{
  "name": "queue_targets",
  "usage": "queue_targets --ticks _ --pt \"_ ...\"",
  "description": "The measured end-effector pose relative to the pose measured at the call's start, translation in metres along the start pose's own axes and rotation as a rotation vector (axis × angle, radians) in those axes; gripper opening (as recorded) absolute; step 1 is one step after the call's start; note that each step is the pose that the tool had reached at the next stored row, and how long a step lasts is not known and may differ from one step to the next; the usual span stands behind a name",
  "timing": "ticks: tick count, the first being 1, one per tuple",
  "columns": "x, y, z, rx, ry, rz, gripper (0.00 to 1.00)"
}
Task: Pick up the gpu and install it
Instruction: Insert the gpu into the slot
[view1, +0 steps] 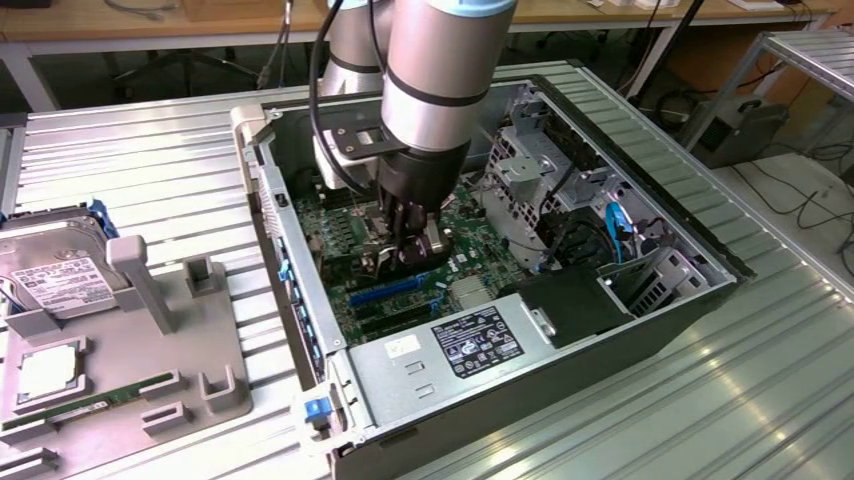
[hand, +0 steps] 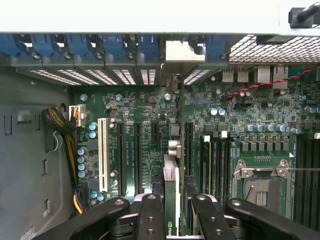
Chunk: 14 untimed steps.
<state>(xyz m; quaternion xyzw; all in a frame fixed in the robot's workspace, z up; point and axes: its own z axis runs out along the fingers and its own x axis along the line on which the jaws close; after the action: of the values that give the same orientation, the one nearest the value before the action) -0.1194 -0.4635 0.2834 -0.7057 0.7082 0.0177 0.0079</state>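
exterior view — the hand (view1: 411, 248) hangs inside the open computer case (view1: 694, 300), partly closed on the gpu (view1: 398, 262), held on edge just above the motherboard's (view1: 334, 225) middle. wrist view — the gpu (hand: 171, 190) stands between the fingers (hand: 150, 215), its long axis pointing at the rear bracket openings (hand: 145, 76).

Silver-grey tubular arm (view1: 430, 60) (one black band (view1: 430, 97)), black cable (view1: 315, 70), black gripper (view1: 411, 252)

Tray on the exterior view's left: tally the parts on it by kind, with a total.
Hard drive: 1
Memory stick: 1
Processor chip: 1
Total: 3
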Motion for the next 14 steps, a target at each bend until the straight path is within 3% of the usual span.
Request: queue_targets --ticks 14 --pt "0.0001 -0.0001 0.0025 0.0002 -0.0002 0.0 0.26"
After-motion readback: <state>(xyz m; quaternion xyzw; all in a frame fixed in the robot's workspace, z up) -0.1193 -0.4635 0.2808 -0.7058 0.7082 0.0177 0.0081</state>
